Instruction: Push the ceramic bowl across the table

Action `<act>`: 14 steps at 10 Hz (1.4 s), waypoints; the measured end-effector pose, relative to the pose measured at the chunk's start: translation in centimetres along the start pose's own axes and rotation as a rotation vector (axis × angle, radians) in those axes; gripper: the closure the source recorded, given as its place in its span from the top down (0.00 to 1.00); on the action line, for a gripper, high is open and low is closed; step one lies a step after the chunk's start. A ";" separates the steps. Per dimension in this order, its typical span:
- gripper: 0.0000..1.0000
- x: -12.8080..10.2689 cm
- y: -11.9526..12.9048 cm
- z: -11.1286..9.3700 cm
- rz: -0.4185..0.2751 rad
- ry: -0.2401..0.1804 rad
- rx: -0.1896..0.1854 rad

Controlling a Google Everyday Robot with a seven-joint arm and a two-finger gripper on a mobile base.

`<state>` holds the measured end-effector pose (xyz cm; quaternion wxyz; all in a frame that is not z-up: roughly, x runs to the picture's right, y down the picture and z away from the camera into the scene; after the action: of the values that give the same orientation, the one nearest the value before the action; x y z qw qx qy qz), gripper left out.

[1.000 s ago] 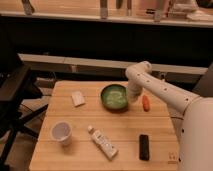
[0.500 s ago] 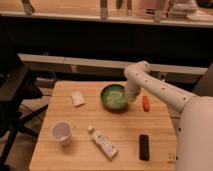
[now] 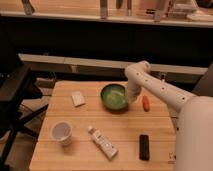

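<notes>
So the round dark green glossy ceramic bowl (image 3: 114,96) with the pale mottled inside sits toward the far middle of the square light wooden butcher-block table (image 3: 125,132), and the white arm comes in from the right with its gripper (image 3: 133,98) down at the bowl's right rim, touching it or just beside it, hard to call which. I can't tell how the claw is set at all.

What changed over the last second? Honestly almost nothing. The bowl looks to be in the same spot it was 1 second back, and the arm has held nearly the same pose, maybe settled a hair closer to the rim. My read is that the approach is done and the push itself hasn't really started yet, so the task is still at the early stage.

Other stuff on the table: a small white flat block (image 3: 77,98) left of the bowl, a white paper cup (image 3: 62,133) near the front left, a white tube (image 3: 103,142) lying diagonally in the front middle, a black rectangular bar (image 3: 144,147) front right, and a small orange-red thing (image 3: 146,103) just right of the gripper.

If the push goes left, that white block is in the path, so I'd watch for it getting shoved along.
</notes>
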<state>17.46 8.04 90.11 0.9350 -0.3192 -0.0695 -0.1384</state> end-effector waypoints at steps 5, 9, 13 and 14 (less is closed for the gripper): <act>0.00 -0.4 -0.3 0.3 -0.022 -0.002 -0.009; 0.00 -0.5 -0.5 0.5 -0.040 -0.004 -0.015; 0.00 1.3 0.3 0.7 -0.029 -0.009 -0.022; 0.00 1.4 0.3 0.7 -0.029 -0.009 -0.022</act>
<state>18.85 8.43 90.78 0.9289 -0.3291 -0.0770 -0.1512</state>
